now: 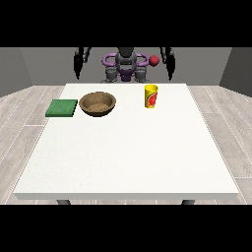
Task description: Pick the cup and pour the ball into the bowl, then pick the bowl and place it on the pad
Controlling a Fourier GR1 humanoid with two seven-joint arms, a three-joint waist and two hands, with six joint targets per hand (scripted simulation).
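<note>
Meanwhile, both hands hang raised, holding nothing, fingers unclear | cup (151,95) stands untouched below hand at view's right (170,66) | bowl (97,103), pad (62,108) below other hand (78,66) | pouring, placing remain

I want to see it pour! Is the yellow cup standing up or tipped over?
Standing up. The yellow cup sits upright on the white table, mouth facing up, right of the brown bowl. No hand touches it.

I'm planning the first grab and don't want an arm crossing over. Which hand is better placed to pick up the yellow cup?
The robot's left, the hand at the view's right. The cup stands right of the table's middle, nearer that hand, while the other hand hangs beyond the bowl and the green pad.
</note>
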